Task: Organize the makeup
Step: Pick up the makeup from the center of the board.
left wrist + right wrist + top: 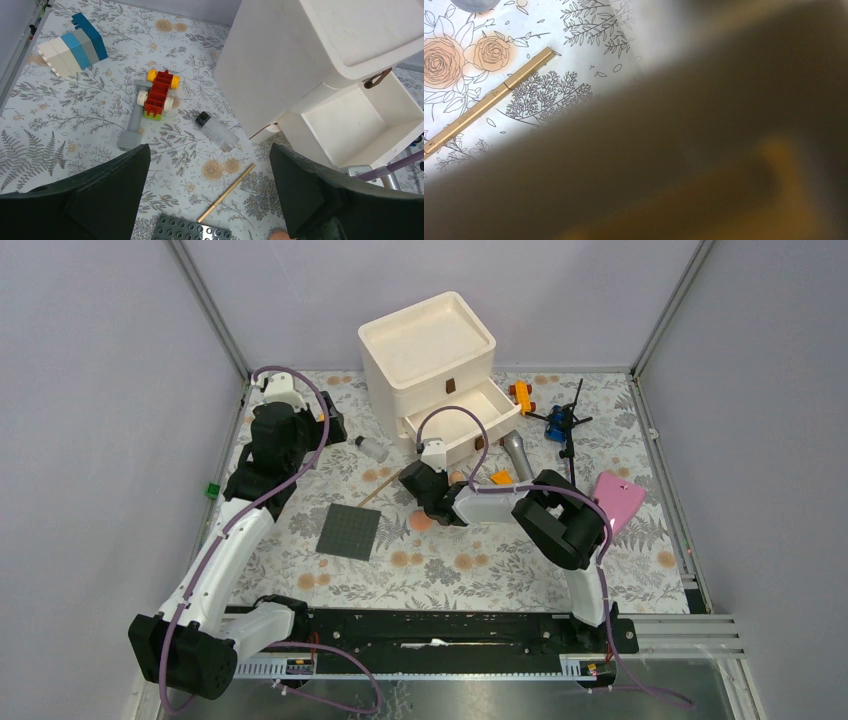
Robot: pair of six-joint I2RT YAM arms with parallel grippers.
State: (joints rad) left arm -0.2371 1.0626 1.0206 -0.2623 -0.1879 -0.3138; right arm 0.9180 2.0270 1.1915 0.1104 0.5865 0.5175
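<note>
1. Left tool [209, 150] is spread about as wide as it gets, nothing between the fingers, hovering over the far-left part of the flowery-patterned bench [440, 570].
2. In its camera there's a clear bottle with a black cap [216, 131] lying on its side, just beside the white two-drawer plastic unit [427, 345]. A thin gold brush stick [227, 192] lies between that bottle and a dark grey studded baseplate [350, 531].
3. Right tool [422, 502] is down low in front of the unit's open bottom drawer [478, 410]. Its own camera is mostly a dark, orange-ish blur with only the gold stick sharp, so I honestly can't tell whether it's got anything, but it's set only about a quarter open.
4. A salmon-pink round disc [421, 523] sits on the bench just beside that tool, on the near side.
5. A silver-grey tube [517, 452] lies off the drawer's right corner, with an orange tube [502, 477] right next to it.
6. Non-makeup stuff:
   - Far left there's a red-and-yellow brick vehicle [159, 92] and a blue, white and grey brick block [72, 45].
   - An orange toy car [522, 395] sits right of the unit.
   - A flat pink pouch [620, 500] lies on the right side.
</note>
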